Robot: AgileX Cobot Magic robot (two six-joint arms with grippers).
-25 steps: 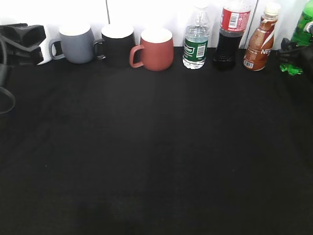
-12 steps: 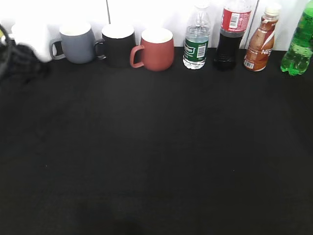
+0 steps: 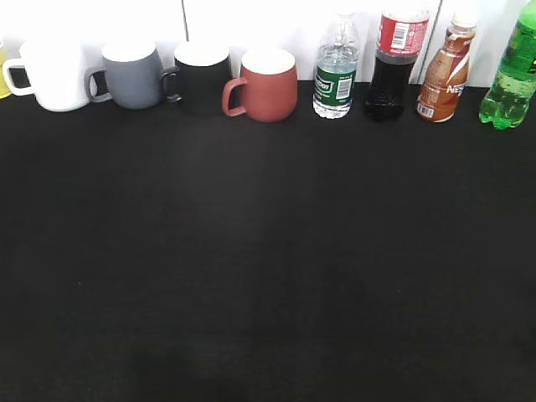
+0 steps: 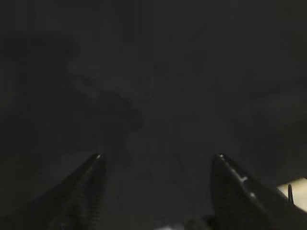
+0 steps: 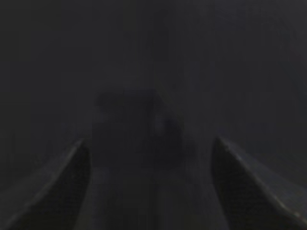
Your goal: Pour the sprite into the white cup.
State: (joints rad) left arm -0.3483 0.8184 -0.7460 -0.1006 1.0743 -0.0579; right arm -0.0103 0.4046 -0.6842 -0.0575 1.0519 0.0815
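The sprite (image 3: pixel 511 79), a translucent bright green bottle, stands upright at the far right of the back row in the exterior view. The white cup (image 3: pixel 52 74) stands at the far left of that row, handle to the left. Neither arm shows in the exterior view. In the left wrist view my left gripper (image 4: pixel 158 155) is open and empty over dark cloth. In the right wrist view my right gripper (image 5: pixel 149 141) is open and empty over dark cloth. Neither wrist view shows the bottle or the cup.
Along the back stand a grey mug (image 3: pixel 132 74), a black mug (image 3: pixel 201 75), a red mug (image 3: pixel 266 84), a clear water bottle (image 3: pixel 335 71), a cola bottle (image 3: pixel 396 59) and a brown drink bottle (image 3: pixel 444 71). The black tablecloth (image 3: pixel 268 251) spreads in front.
Both arms have drawn out of the exterior view. The left arm no longer hides the white cup, and the right gripper is off the sprite, which now stands free.
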